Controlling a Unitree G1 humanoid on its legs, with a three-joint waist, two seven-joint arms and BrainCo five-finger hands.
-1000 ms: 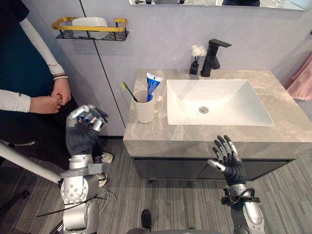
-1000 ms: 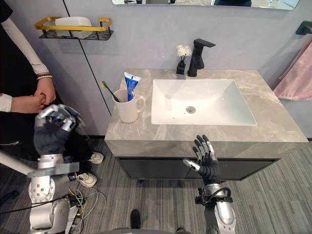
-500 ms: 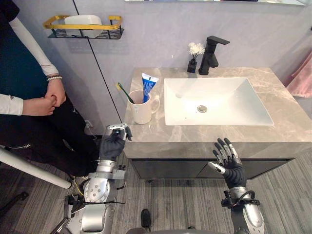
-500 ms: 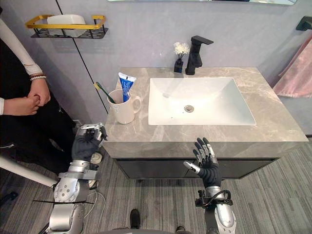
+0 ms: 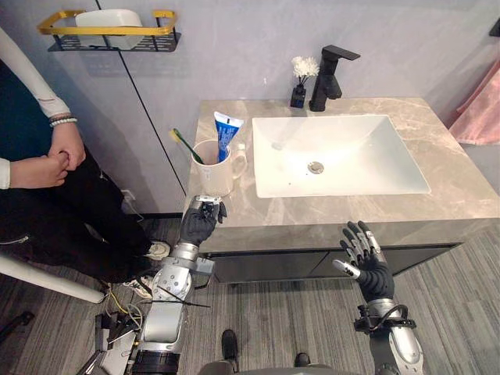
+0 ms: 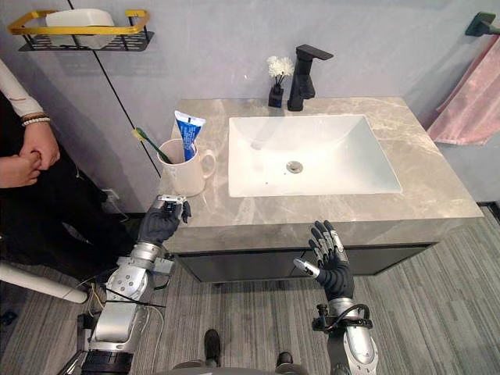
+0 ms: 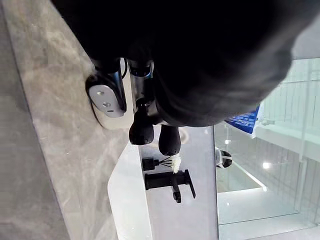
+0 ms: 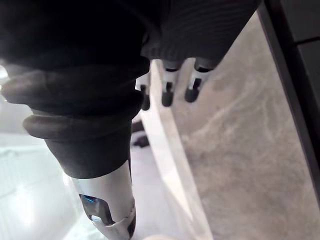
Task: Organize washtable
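A white mug (image 5: 215,169) stands on the marble washtable (image 5: 461,187), left of the white basin (image 5: 336,152). It holds a green toothbrush (image 5: 183,145) and a blue-and-white toothpaste tube (image 5: 226,133). My left hand (image 5: 199,223) is at the counter's front left edge, just below the mug, fingers curled with nothing in them. My right hand (image 5: 364,256) hovers in front of the counter's front face, lower right, with fingers straight and spread. In the left wrist view my curled fingers (image 7: 142,131) show over the counter, with the tube (image 7: 245,120) past them.
A black faucet (image 5: 328,66) and a small black vase of white flowers (image 5: 300,80) stand behind the basin. A gold-rimmed wall shelf (image 5: 105,35) with a white dish hangs upper left. A person (image 5: 43,152) stands at the left. A pink towel (image 5: 478,109) hangs right.
My left hand has come down from beside the person and across to the counter's front left edge, below the mug. The camera has shifted. My right hand has stayed in place.
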